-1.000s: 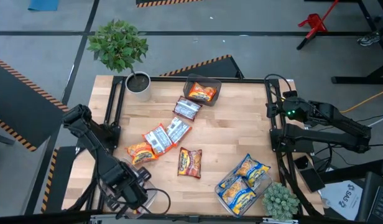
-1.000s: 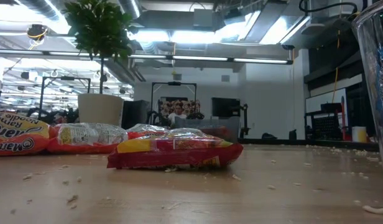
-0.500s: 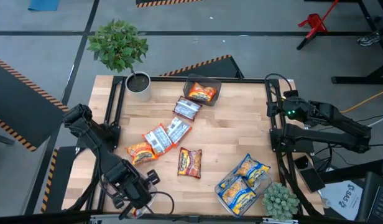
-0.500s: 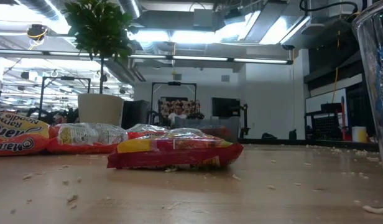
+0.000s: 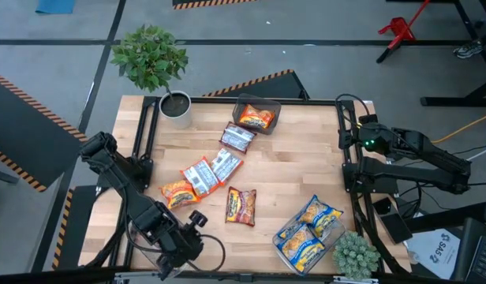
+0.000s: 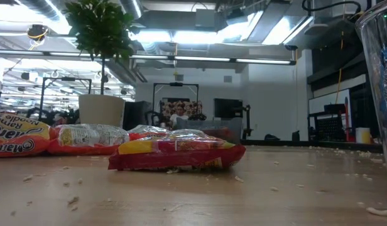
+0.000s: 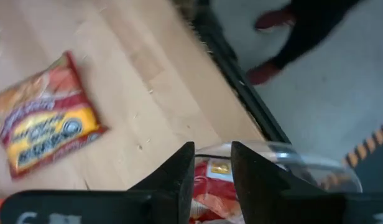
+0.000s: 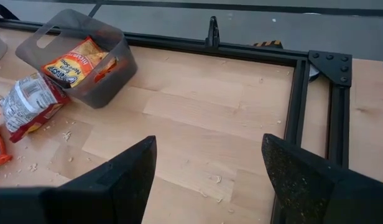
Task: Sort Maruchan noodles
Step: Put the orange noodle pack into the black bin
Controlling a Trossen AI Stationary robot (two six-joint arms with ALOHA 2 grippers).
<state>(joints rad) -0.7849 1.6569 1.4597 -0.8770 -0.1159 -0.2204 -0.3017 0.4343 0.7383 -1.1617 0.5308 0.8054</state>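
A potted plant (image 5: 173, 106) stands at the table's (image 5: 298, 162) far left corner, a succulent (image 5: 355, 255) near right. Noodle packets (image 5: 211, 170) lie mid-table; an orange one fills the far bin (image 5: 256, 116), blue-yellow ones the near-right bin (image 5: 310, 237). The left gripper (image 7: 211, 171), fingers slightly parted, hangs over a red packet (image 7: 207, 186) in a clear bin (image 7: 303, 165) at the near-left edge; it was shut a second ago. The right gripper (image 8: 207, 177) waits wide open at the far right.

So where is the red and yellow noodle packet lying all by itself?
In the high view, the red-and-yellow packet lies flat on the wooden table near its front middle, just right of the orange packet.
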